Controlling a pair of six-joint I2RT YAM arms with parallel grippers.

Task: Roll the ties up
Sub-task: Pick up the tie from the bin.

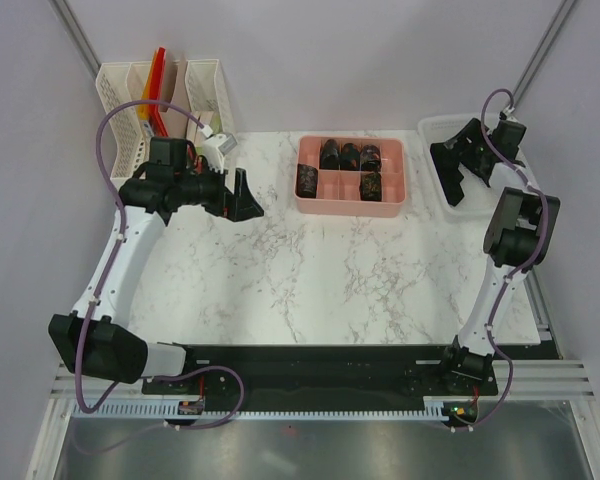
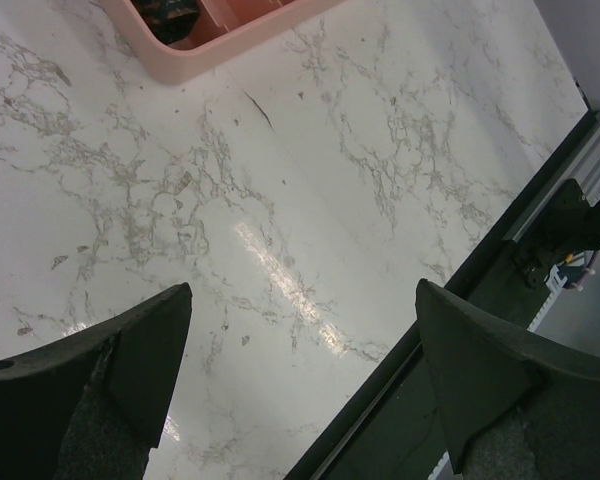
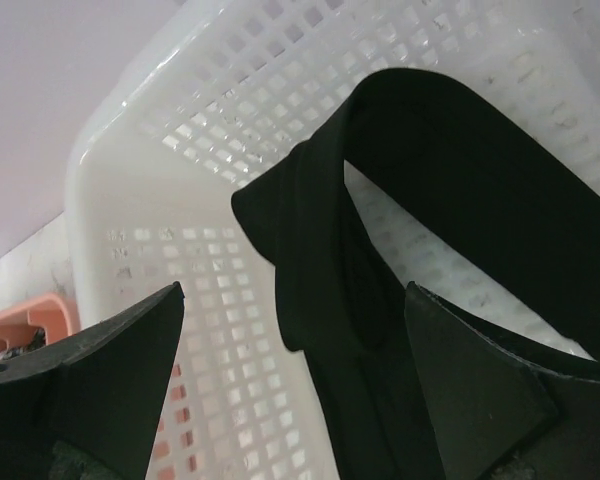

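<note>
Several rolled ties [image 1: 349, 156] sit as dark coils in the compartments of a pink tray [image 1: 350, 205] at the back centre. An unrolled black tie [image 3: 380, 250] lies looped in a white mesh basket [image 1: 435, 126] at the back right. My right gripper [image 1: 454, 178] hangs over that basket, open; in its wrist view the gripper [image 3: 292, 288] straddles the tie without closing on it, and the basket wall [image 3: 180, 200] shows behind. My left gripper [image 1: 248, 198] is open and empty above the marble table left of the pink tray; its wrist view [image 2: 302, 288] shows bare marble between the jaws.
White slotted racks [image 1: 140, 100] with an orange-red item [image 1: 158, 72] stand at the back left. The pink tray's corner [image 2: 195, 55] shows in the left wrist view. The black base rail [image 1: 320, 360] runs along the table's near edge.
</note>
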